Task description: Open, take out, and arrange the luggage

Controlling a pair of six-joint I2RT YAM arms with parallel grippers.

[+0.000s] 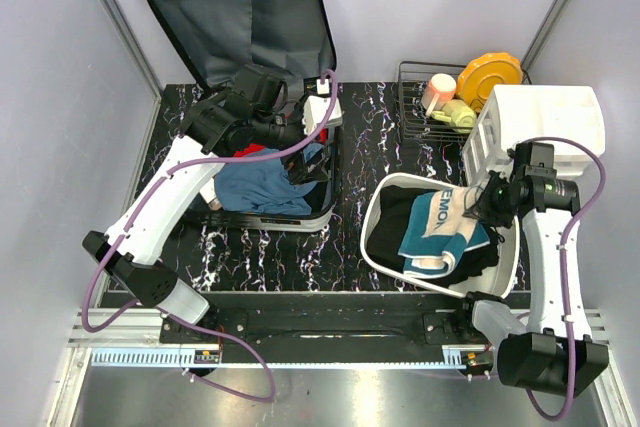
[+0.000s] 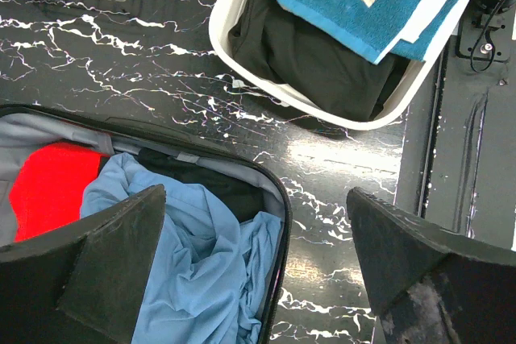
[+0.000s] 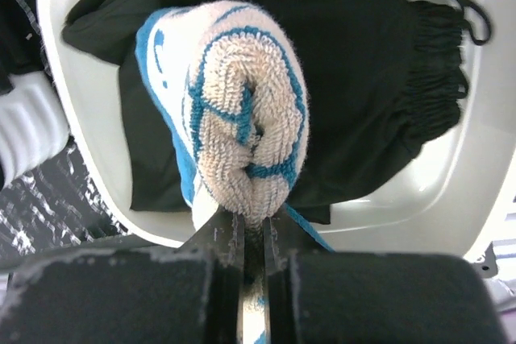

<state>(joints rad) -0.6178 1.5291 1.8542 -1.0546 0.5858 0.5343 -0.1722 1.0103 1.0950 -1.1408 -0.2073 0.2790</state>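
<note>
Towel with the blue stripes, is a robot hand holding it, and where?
Yes. The right gripper is shut on the towel, pinching a bunched-up fold of it. The left gripper is open and holds nothing.

The left arm [image 1: 165,202] slanted up and away from its base at the near left, its white link leading to a bent elbow, with the black wrist pointing toward the right. The left gripper [image 2: 256,195] faced downward, its jaws spread wide; both dark fingers [image 2: 121,263] stood well apart and held nothing. The right arm [image 1: 560,247] stood upright over its base at the near right, with the wrist turned inward to the left. The right gripper [image 3: 251,227] was clamped almost closed, pinching a rolled towel [image 3: 242,118] between its jaws.
</note>
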